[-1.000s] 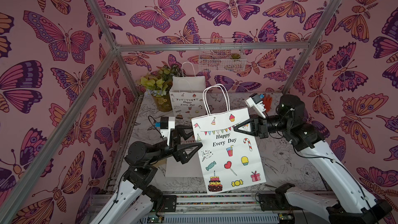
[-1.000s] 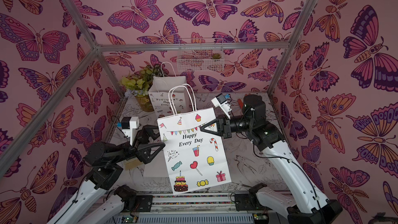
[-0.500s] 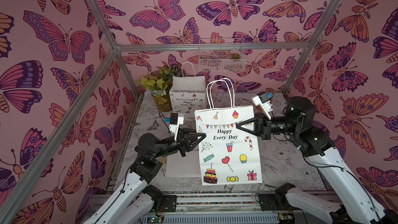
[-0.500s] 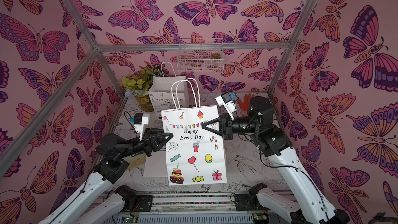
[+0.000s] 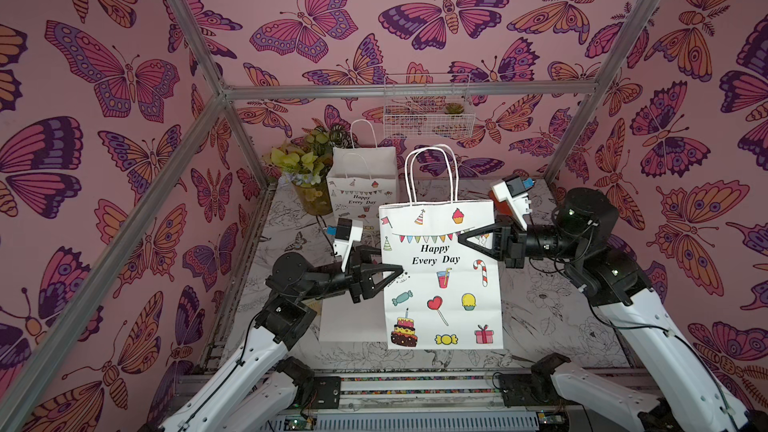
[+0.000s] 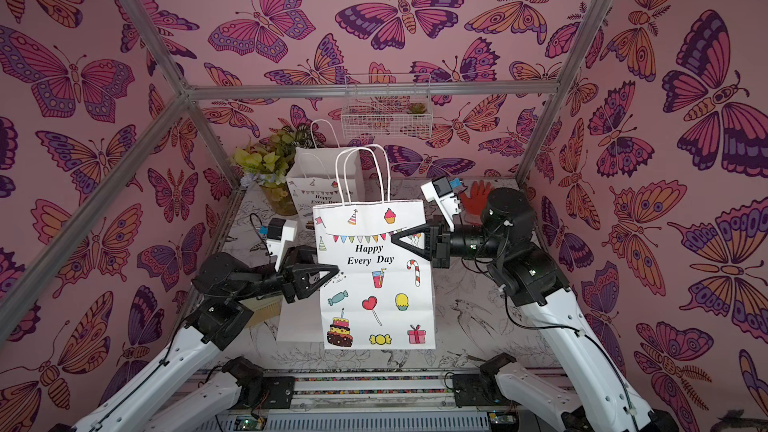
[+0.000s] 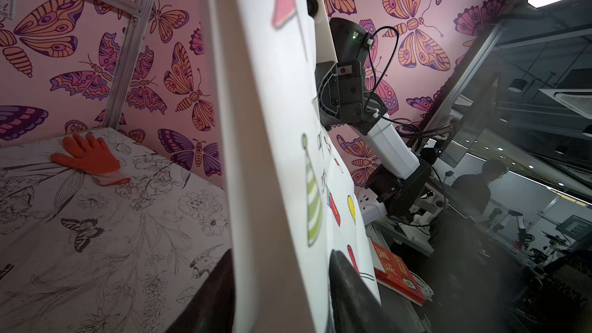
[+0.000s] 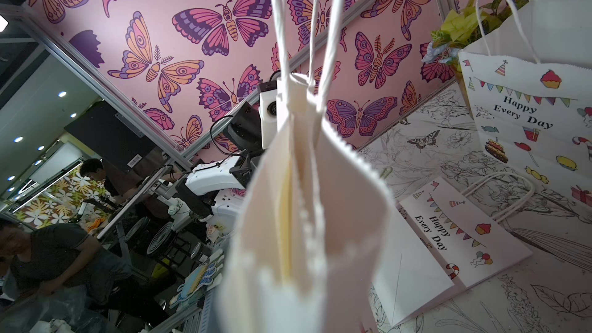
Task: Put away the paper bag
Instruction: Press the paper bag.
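Right claw [image 5: 460, 238] pinching paper bag [image 5: 440, 284]; standing bag [image 5: 360, 178] behind.

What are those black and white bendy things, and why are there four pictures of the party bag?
Those are two robot arms, each ending in a pincer called a gripper. Two pictures look down from two cameras overhead; the other two come from little cameras on the arms' wrists. The right gripper is pinched shut on the paper bag near its top, holding it upright. The left gripper straddles its other side. On the table lie a flat bag and an orange glove; another bag and a plant stand at the back.
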You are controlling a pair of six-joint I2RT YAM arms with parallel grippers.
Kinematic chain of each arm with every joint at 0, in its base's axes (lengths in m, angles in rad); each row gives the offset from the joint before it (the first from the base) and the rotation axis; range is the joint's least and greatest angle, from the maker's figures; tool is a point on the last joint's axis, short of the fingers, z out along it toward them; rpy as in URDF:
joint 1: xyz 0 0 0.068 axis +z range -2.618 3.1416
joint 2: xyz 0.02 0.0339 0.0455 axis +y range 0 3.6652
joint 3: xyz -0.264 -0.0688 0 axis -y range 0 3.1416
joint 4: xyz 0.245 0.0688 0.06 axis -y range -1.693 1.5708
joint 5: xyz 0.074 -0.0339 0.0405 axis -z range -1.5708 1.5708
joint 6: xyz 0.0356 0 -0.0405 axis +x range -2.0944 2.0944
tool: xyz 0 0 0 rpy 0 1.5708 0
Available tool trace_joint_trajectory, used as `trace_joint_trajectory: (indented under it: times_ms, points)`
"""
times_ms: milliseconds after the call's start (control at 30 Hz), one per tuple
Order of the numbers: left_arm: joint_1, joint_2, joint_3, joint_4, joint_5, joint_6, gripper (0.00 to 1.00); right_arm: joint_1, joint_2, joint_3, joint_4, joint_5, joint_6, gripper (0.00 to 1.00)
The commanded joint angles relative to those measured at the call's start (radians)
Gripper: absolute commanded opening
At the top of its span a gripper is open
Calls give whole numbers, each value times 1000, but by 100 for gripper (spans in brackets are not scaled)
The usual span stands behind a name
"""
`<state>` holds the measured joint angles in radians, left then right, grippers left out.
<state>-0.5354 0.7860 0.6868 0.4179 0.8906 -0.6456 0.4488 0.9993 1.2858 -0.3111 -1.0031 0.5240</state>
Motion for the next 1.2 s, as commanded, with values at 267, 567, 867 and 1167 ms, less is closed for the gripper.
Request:
trace_joint_trajectory:
  times_ms: [267, 567, 867, 1167]
  points:
    - [-51, 26, 36, 4, 90, 20, 25, 4, -19, -1, 27, 124, -30, 0]
    - [-53, 1, 28, 3, 65, 34, 1, 5, -39, -14, -4, 112, -40, 1]
    - [-53, -30, 30, -28, 51, 48, 0, 5, -83, -47, -29, 3, -2, 34]
    - [-52, -39, 33, -43, 44, 53, 0, 47, -135, -90, -131, -10, -22, 51]
